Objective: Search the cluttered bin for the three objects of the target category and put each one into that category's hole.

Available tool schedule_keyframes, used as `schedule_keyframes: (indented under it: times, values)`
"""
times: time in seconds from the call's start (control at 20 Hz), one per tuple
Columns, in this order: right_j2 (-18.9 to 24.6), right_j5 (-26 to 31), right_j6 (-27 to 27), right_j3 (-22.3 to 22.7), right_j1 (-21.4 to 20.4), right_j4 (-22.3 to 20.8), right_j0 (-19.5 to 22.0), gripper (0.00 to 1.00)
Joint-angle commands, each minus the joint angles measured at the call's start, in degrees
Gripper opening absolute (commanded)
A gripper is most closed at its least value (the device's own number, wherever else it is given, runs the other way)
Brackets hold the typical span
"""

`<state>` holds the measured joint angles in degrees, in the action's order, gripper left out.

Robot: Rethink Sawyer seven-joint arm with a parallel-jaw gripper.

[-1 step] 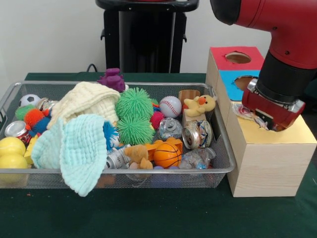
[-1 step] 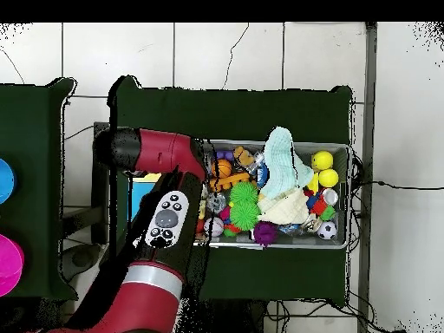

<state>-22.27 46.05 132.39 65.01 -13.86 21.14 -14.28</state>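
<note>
My gripper point(image 1: 270, 123) is low over the yellow top of the wooden sorting box point(image 1: 270, 163), beside the bin. A crumpled shiny piece with pink marks point(image 1: 242, 110) pokes out at the gripper's side nearest the bin, on the yellow panel; whether it is gripped is hidden by the gripper's body. The box also has a red panel with a round hole point(image 1: 237, 57) and a blue panel with a hole point(image 1: 243, 82). In the wire bin point(image 1: 224, 148) lie crushed cans point(image 1: 196, 134), point(image 1: 117, 158) and a red can point(image 1: 17, 130). In the overhead view the arm point(image 2: 165, 221) covers the box.
The bin also holds green spiky balls point(image 1: 134, 116), a baseball point(image 1: 170, 106), a small basketball point(image 1: 167, 155), a plush duck point(image 1: 200, 104), yellow balls point(image 1: 12, 152), a purple toy point(image 1: 113, 78) and two cloths point(image 1: 74, 144). Overhead, blue and pink discs point(image 2: 5, 260) lie at the left edge.
</note>
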Motion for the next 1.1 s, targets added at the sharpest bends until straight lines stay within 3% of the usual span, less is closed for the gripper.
schedule_keyframes:
  times: [0.05, 0.3, 1.1]
  values:
    - [-2.2, 8.4, 7.6, -2.1, -3.9, -2.9, 1.9, 0.00]
    - [-0.2, 11.1, 7.4, -2.6, -5.4, -1.7, 3.0, 0.00]
    - [-0.9, 11.7, 7.7, -4.6, -5.5, -3.4, 2.3, 0.00]
